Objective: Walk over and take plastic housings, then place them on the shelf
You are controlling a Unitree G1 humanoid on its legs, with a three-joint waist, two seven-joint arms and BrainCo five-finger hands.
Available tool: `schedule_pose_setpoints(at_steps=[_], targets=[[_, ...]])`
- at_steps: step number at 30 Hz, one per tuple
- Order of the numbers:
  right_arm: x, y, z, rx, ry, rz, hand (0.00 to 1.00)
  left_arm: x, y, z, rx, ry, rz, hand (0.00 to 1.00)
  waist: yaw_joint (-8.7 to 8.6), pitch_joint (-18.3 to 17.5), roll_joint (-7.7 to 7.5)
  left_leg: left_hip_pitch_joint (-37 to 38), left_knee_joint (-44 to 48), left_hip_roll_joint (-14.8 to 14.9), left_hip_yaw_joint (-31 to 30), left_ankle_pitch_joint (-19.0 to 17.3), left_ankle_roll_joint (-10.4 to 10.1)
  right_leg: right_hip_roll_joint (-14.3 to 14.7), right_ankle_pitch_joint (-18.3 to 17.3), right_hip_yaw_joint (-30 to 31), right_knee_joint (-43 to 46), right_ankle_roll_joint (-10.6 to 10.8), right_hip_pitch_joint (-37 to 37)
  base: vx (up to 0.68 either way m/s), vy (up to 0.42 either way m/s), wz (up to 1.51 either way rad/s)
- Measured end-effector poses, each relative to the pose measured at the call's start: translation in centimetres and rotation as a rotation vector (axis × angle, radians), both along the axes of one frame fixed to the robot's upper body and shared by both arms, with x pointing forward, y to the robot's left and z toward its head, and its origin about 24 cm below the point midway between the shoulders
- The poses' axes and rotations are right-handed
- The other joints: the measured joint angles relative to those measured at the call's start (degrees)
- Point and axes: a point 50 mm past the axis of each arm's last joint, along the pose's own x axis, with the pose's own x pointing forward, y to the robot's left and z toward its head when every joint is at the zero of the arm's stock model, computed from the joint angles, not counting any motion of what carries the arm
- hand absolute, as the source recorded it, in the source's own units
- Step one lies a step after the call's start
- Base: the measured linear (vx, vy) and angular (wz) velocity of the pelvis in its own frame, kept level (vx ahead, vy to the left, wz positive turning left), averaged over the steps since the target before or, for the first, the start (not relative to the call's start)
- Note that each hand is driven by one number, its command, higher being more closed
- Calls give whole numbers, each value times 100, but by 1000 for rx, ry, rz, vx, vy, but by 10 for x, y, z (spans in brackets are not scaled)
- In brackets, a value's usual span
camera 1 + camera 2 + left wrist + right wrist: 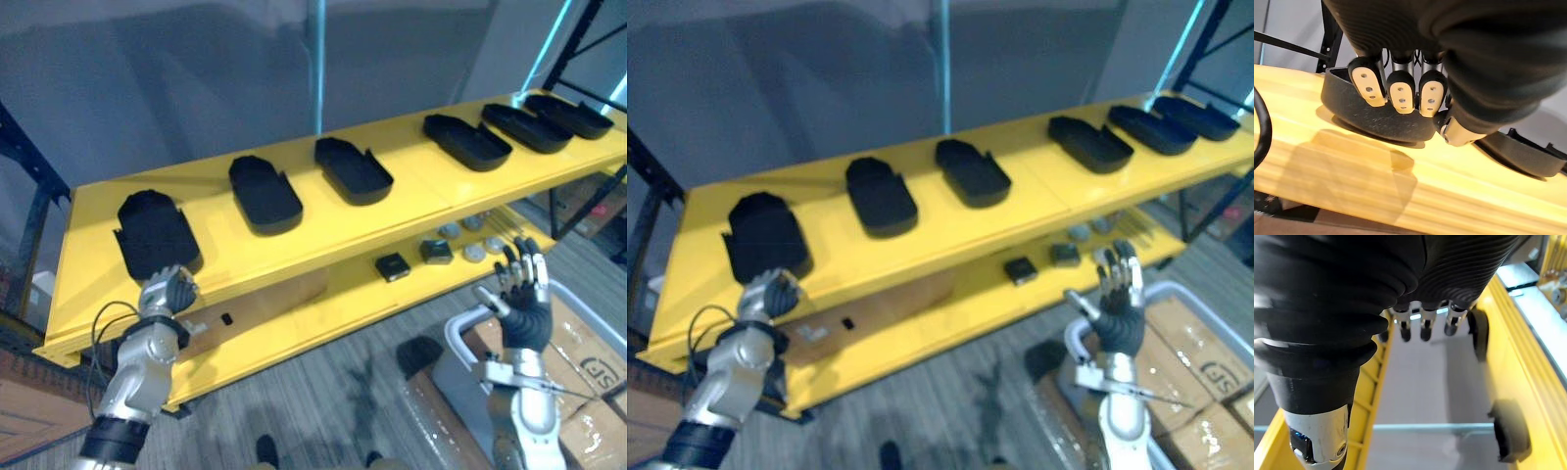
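Legible text: "SF" on a cardboard box

Left wrist view: the left hand curls at the rim of the leftmost housing, fingertips in sight. The next housing is cut off by the frame edge. Small parts on the lower shelf — too small to identify. Right wrist view — dark shapes too blurred to tell.

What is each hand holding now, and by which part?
The left hand holds nothing; its closed fingers are in front of the near end of the leftmost plastic housing, on the shelf. The right hand is open and holds nothing.
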Motion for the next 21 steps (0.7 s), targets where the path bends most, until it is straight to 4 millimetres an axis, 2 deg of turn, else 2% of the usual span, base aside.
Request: schedule_pose_setpoints(at_steps=[13,21], targets=[[2,0,-3,-3,19,4,0,18,18,-13,-14,134,91,100,-52,-6,13,1,0,54,130,-18,-31,17,43,161,20,10,-98,-4,1,-5],[4,1,-1,-22,15,26,0,22,22,-12,23,120,114,100,-56,-5,14,-79,0,58,128,-16,-36,0,42,188,42,11,-190,0,0,0]])
